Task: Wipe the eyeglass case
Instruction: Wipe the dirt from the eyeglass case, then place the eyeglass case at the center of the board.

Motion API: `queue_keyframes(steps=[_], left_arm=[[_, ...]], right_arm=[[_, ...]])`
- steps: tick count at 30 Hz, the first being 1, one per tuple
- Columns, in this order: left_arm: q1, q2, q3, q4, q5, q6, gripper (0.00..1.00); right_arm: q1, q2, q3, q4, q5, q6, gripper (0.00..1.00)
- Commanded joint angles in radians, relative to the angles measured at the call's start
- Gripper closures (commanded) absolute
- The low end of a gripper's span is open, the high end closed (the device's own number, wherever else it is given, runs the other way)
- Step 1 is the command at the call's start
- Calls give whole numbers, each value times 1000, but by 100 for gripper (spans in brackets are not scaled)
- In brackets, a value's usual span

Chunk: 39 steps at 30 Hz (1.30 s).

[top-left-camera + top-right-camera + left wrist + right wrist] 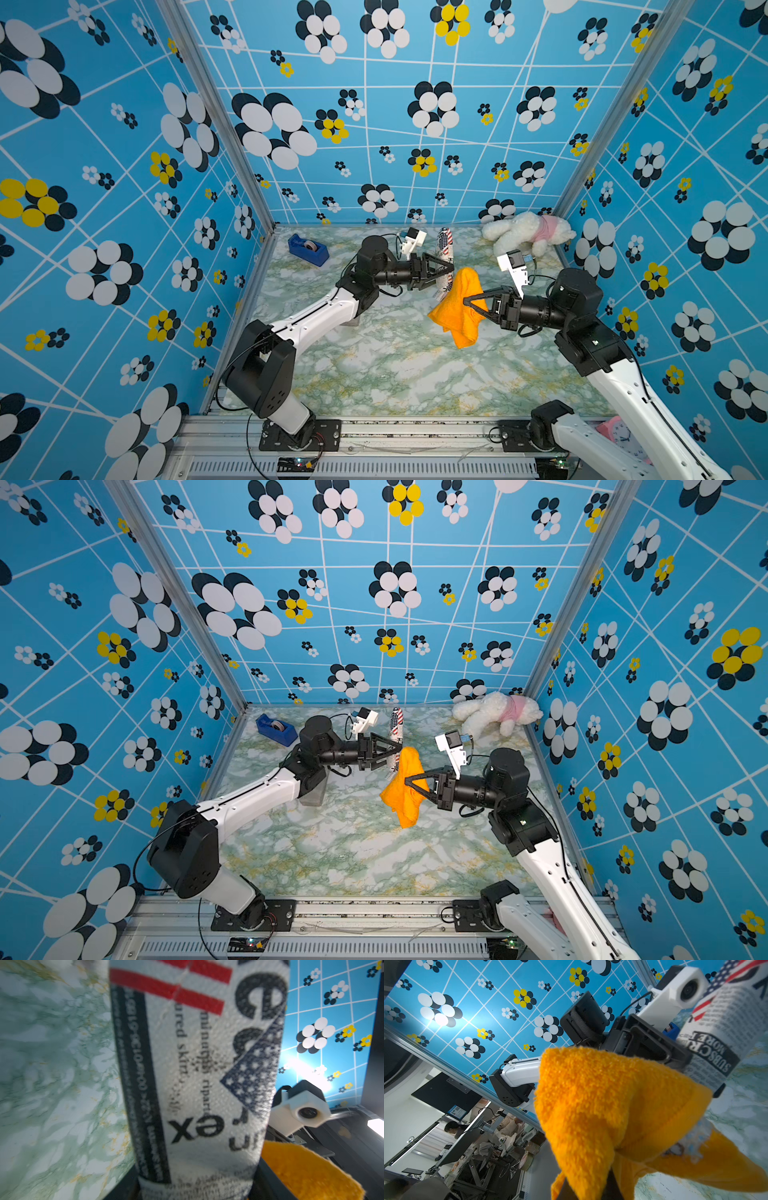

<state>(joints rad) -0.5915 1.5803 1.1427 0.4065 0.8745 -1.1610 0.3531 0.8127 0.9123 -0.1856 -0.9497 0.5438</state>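
Grips a long, rounded eyeglass case [445,243], printed with newspaper text and a stars-and-stripes flag, in the left end effector [451,264], jaws clamped on its sides roughly halfway along. Holds it close to level, its length running toward the back wall, above the far middle of the green-and-white marbled counter [395,374]. Keeps it well clear of the surface, its near end partly hidden behind cloth. Pinches a fluffy orange cleaning cloth [466,282] in the right end effector [465,300], fingers shut tight on a fold, with the rest drooping in loose corners toward the counter. Lays the cloth's upper bulge against the near stretch of the case, just on the near side of the left grip, as seen in both top views.

In the left wrist view, fills most of the frame with the case [197,1074], lettering blurred up close, with the cloth [307,1172] touching or just beside one edge near the grip. In the right wrist view, bunches the cloth [602,1105] in the foreground and shows the case [724,1028] beyond it, partly covered by orange fabric.

Also on the counter, well apart from the work: a blue tape dispenser [308,248] by the far left corner and a white plush dog in a pink top [525,232] by the far right corner.
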Motion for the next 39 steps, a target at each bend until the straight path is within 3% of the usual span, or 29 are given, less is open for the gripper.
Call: queue_keyframes(steps=[1,4,6,11,17,23,28,39], left_arm=[[12,2,73,-392,-165,198,87],[-10,-17,128,-664,-341,267,85],[-39,-32,139,-787,-471,237,88],[-157,-29,140,-1042,-744,11,87],[-266,65,214,-1311,-866,-270,88],[-370,121,184,-1250,-938,-494,81],[-458,263,231,-1147,-953,-634,81],[-502,444,311,-1091,-951,-745,77]], right_arm=[[1,-13,64,-211,65,-134,100],[-8,24,94,-344,245,-228,100],[-16,55,101,-368,317,-248,100],[-41,117,101,-317,406,-231,100],[-72,82,15,-224,408,-198,100],[-96,40,-81,-187,388,-174,100],[-104,31,-101,-184,372,-182,100],[-115,25,-82,-229,370,-223,100]])
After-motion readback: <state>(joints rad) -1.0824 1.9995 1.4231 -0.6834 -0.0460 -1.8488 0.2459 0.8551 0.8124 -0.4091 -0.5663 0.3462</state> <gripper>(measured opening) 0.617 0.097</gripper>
